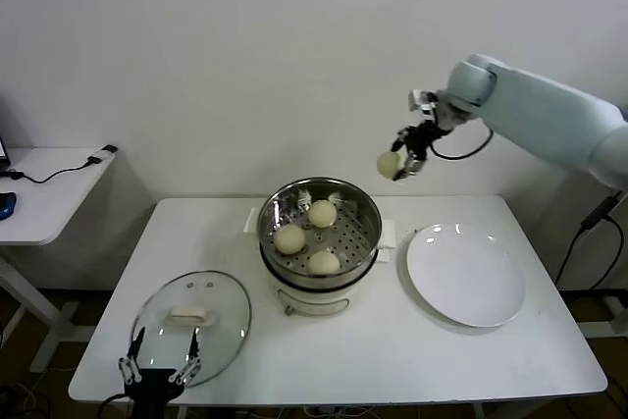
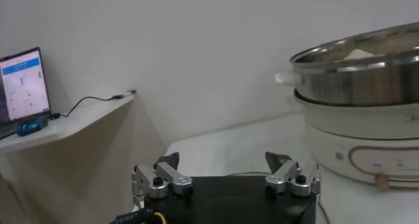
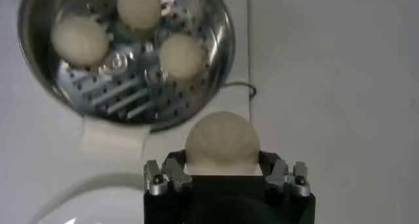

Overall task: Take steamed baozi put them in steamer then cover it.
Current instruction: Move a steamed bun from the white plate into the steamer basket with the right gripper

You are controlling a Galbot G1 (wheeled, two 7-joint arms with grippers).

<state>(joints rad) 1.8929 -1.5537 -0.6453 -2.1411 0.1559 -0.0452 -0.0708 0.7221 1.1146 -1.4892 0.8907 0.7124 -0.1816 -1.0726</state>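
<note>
The jaws of the right gripper [image 1: 394, 166] are closed on a steamed baozi [image 1: 389, 163], held up in the air behind and to the right of the steamer [image 1: 320, 205], well above the table [image 1: 392, 350]. From the right wrist camera the bun [image 3: 222, 140] sits snug between the two fingers [image 3: 171, 167], with the steel basket [image 3: 203, 81] below and beyond it. Three more baozi [image 1: 289, 238] already lie on the perforated floor of the basket (one toward the back, one on the robot's left side, one at the front).

The left gripper [image 1: 159, 362] hovers low at the near left edge of the table, its jaws spread wide and holding nothing. Just beyond it the glass cover [image 1: 226, 331] lies flat on the table, white handle [image 1: 189, 316] up, left of the steamer. An empty white plate [image 1: 466, 277] rests to the right of the steamer.
</note>
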